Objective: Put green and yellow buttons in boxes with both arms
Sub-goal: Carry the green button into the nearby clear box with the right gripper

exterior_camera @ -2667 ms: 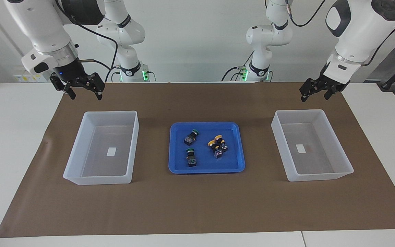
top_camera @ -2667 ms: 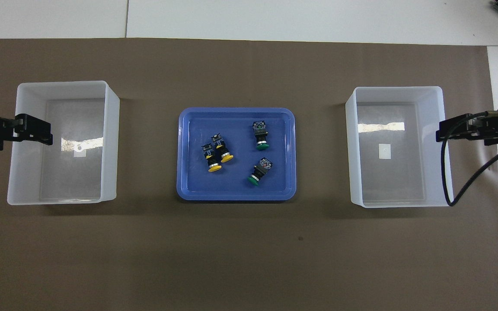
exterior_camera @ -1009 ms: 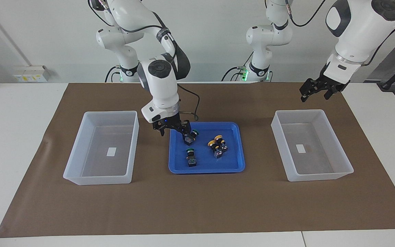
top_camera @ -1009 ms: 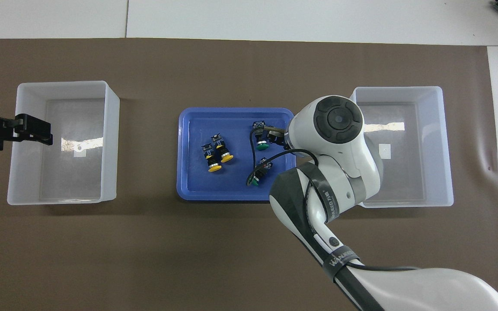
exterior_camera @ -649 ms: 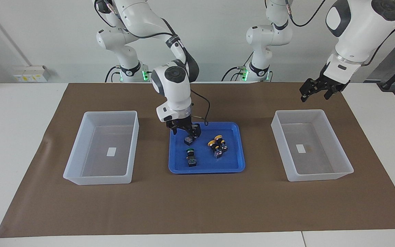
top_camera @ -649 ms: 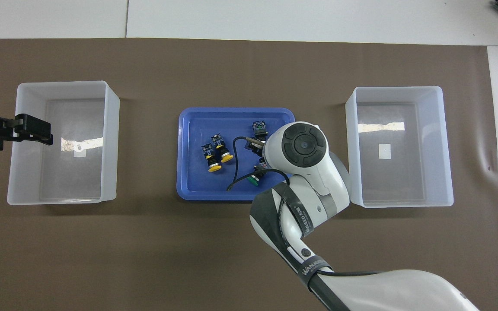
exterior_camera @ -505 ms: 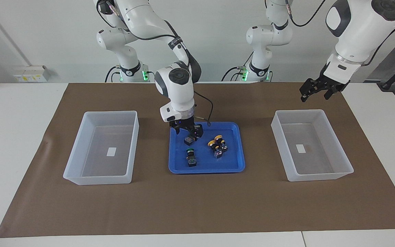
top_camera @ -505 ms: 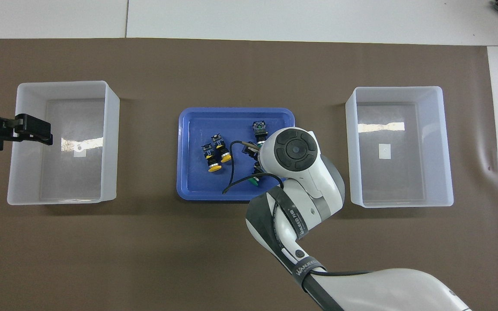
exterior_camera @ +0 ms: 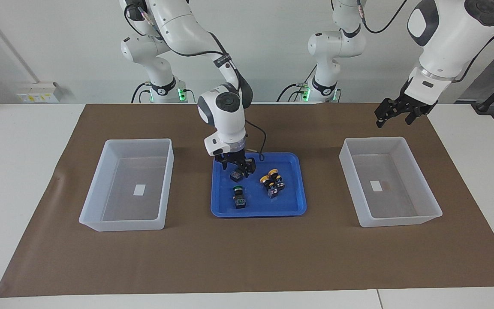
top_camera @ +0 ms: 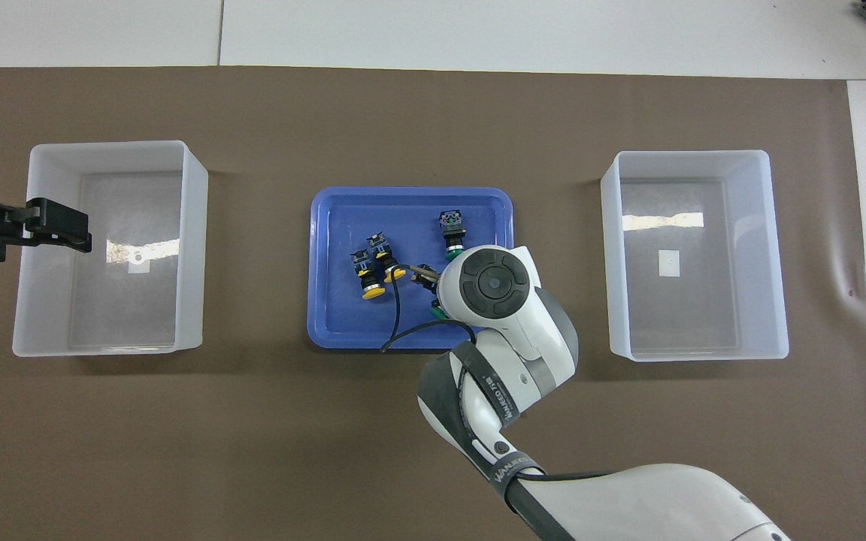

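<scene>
You're in a robotics lab: white arms (exterior_camera: 225, 107) ring a white table (exterior_camera: 15, 141), brown mat (exterior_camera: 247, 253) spread over it.

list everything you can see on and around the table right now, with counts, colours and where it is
green buttons: two, green caps on black bodies, in the blue tray; one lies under the right gripper, the other farther from the robots
yellow buttons: two, yellow caps, side by side in the tray, toward the left arm's end
blue tray: one, shallow, mid-table between the boxes
boxes: two, translucent white, one at each end of the mat, each with only a small white label inside
mat: one, brown, covering the table
arm bases: two, white with green lights, at the robots' edge of the table
right gripper: black, low over the tray at a green button
left gripper: black, waiting in the air near its box
</scene>
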Tool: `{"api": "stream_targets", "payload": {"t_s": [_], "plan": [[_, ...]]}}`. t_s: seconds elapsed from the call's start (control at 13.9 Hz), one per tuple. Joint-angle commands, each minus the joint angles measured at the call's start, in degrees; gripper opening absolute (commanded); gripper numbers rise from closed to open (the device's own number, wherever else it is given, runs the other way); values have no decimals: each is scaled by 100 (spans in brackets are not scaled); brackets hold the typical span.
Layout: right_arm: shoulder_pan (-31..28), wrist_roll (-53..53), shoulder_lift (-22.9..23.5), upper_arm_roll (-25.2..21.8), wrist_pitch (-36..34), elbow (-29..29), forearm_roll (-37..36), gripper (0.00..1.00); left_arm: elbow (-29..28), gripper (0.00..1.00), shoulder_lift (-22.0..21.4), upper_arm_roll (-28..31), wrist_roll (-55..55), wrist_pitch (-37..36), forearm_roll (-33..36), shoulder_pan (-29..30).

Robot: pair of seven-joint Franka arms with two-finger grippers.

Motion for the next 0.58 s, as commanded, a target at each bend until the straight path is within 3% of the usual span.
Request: {"api": "stream_targets", "payload": {"t_s": [0.0,0.07,0.36,0.5], "plan": [[-62,24,10,49,88,-54,43,35,-194,100,-173,26,5,41,-71,4],[-62,58,10,49,61,-54,43,0,-194,100,-173,26,5,41,-71,4],[-106,67,10,49,-79,33,43,0,-194,100,-173,26,5,41,-71,4],[-254,32,-147,49,-779,401,35,0,-194,100,-173,26,5,41,-71,4]]}}
